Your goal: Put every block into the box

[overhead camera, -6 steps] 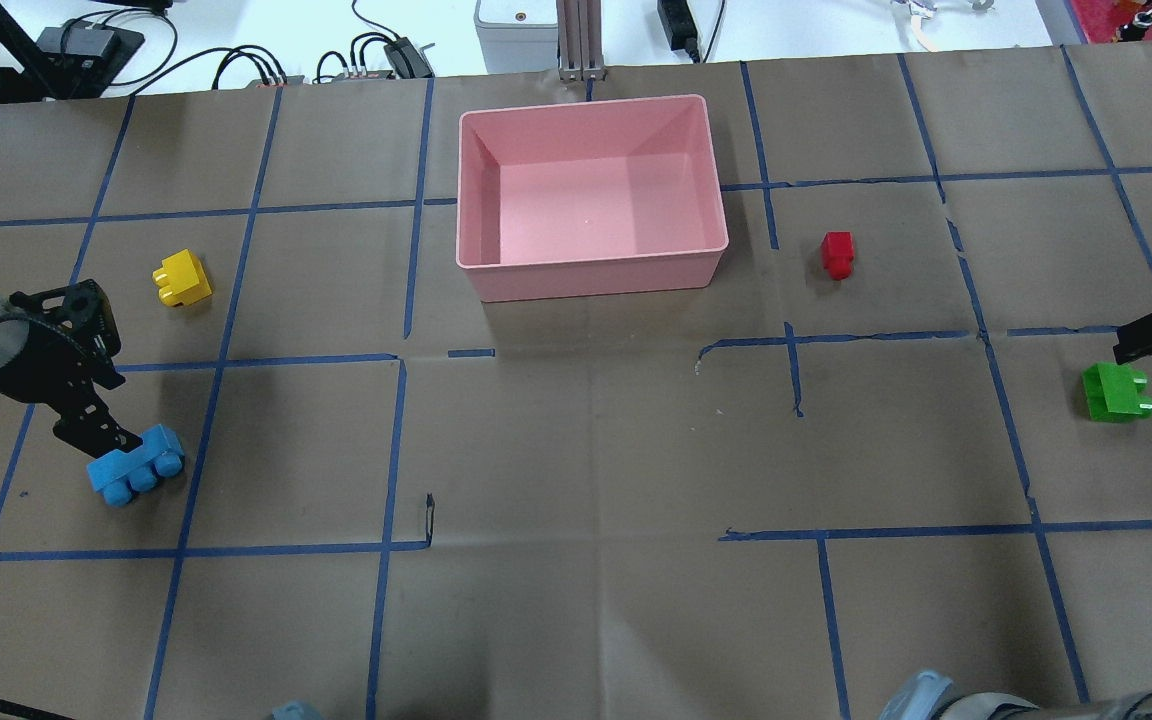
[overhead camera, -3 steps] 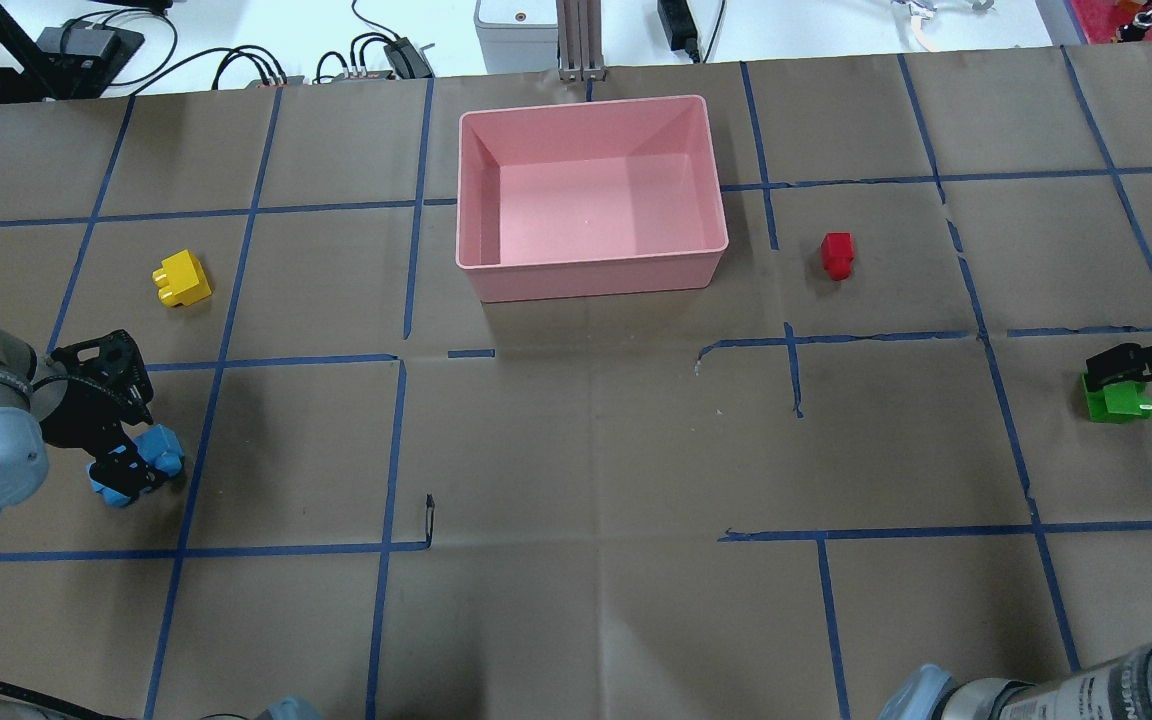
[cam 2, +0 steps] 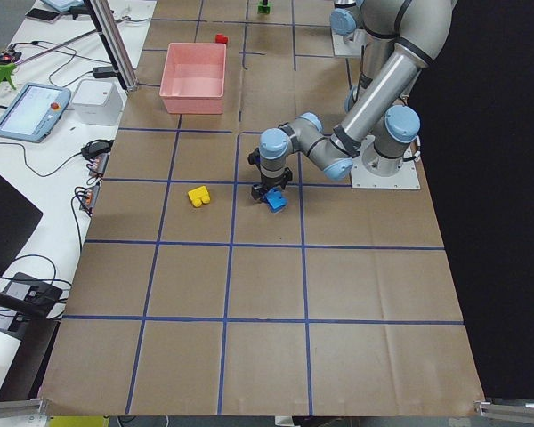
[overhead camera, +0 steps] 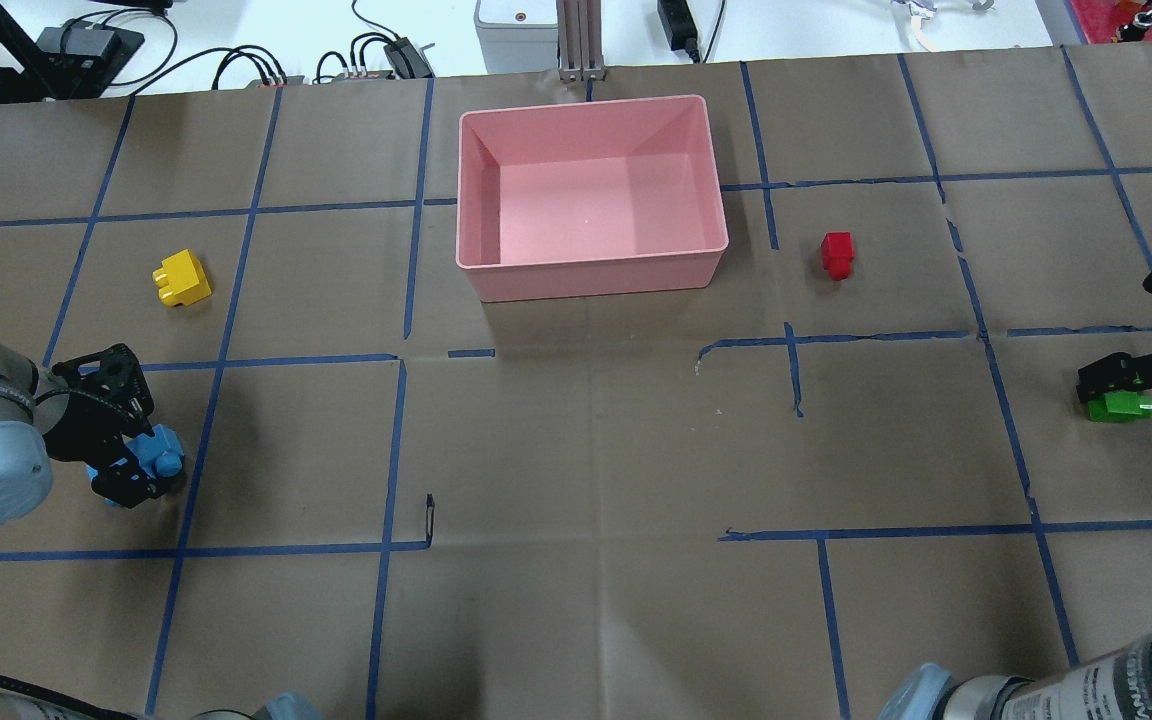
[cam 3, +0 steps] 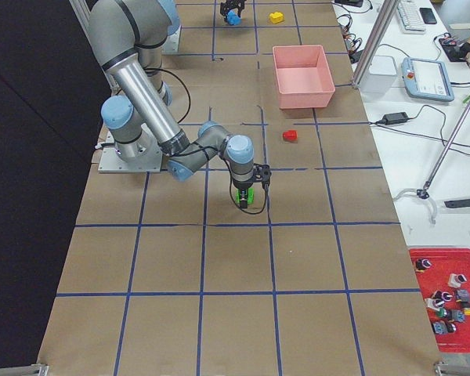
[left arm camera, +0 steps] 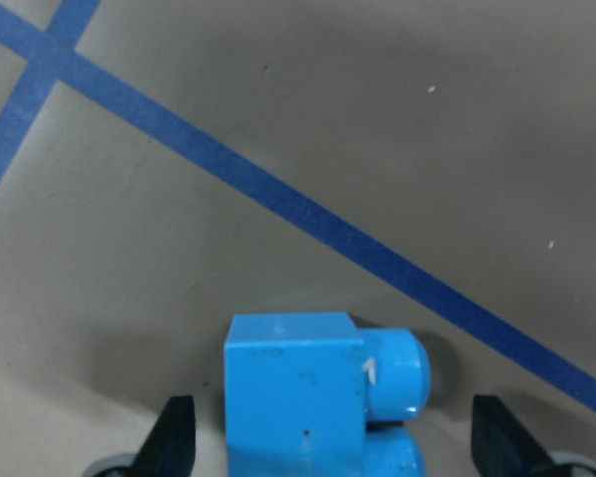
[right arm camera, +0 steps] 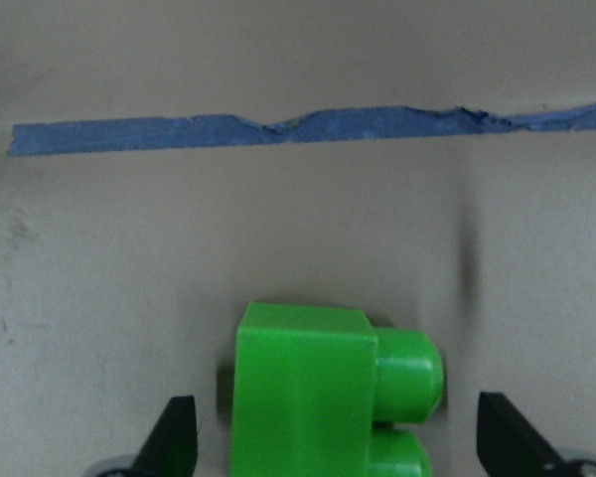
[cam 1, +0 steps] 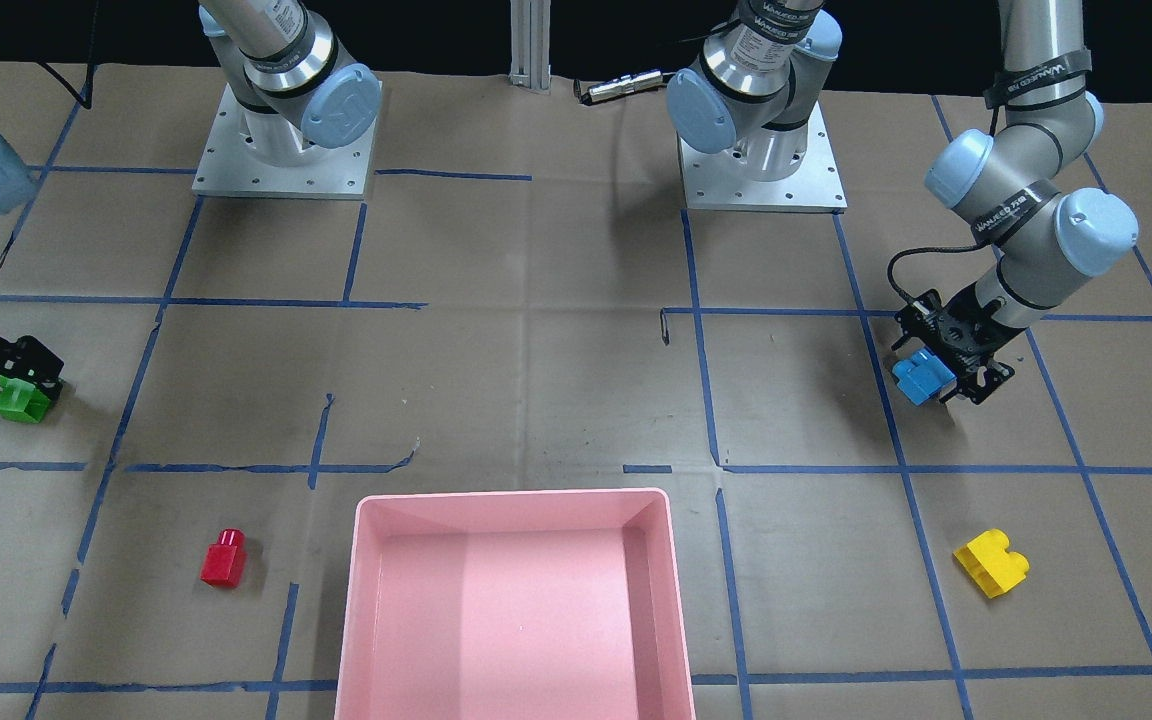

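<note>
The light-blue brick [overhead camera: 162,456] lies on the table at the left, between the jaws of my left gripper [overhead camera: 134,466], which is open and down around it. In the left wrist view the brick [left arm camera: 296,397] sits between the two fingertips [left arm camera: 176,437] without touching them. The green brick [overhead camera: 1117,408] lies at the far right under my open right gripper [overhead camera: 1117,388]; the right wrist view shows it [right arm camera: 303,393] between the spread fingertips [right arm camera: 176,437]. The yellow brick [overhead camera: 181,278] and the red brick [overhead camera: 837,252] lie loose on the table. The pink box [overhead camera: 591,272] holds nothing.
Brown paper with a blue tape grid covers the table. Cables and a grey device [overhead camera: 516,30] lie past the far edge behind the box. The two arm bases [cam 1: 281,150] stand on the robot's side.
My left gripper has come down over the light-blue brick and now straddles it. My right gripper has moved in and down over the green brick. No brick has moved.
</note>
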You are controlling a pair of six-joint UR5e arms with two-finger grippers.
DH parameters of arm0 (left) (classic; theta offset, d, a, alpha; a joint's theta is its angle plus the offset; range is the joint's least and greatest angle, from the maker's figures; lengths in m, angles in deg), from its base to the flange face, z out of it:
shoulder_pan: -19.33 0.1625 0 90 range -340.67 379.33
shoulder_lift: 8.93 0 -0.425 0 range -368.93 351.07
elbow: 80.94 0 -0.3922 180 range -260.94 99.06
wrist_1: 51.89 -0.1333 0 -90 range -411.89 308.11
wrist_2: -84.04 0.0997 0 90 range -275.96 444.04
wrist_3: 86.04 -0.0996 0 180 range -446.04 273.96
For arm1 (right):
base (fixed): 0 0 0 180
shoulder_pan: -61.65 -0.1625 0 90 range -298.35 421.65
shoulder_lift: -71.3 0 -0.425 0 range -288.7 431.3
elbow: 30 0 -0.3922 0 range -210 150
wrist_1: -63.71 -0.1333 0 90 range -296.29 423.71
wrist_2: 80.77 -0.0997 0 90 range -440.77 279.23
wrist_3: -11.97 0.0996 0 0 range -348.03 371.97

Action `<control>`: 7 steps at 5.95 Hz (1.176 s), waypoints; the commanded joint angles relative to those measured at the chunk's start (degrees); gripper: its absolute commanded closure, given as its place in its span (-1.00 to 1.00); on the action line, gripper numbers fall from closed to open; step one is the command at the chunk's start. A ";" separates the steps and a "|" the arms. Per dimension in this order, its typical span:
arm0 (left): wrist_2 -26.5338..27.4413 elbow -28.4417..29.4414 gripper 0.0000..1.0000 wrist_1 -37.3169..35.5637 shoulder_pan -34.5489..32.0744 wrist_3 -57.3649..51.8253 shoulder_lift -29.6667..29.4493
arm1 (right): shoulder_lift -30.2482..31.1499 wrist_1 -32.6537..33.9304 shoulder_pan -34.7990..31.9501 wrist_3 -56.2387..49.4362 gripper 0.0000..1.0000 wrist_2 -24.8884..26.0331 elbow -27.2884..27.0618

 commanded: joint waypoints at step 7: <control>2.94 31.25 0.63 26.84 -4.48 30.71 1.00 | 12.81 -21.96 -12.28 -0.55 0.90 -2.70 17.09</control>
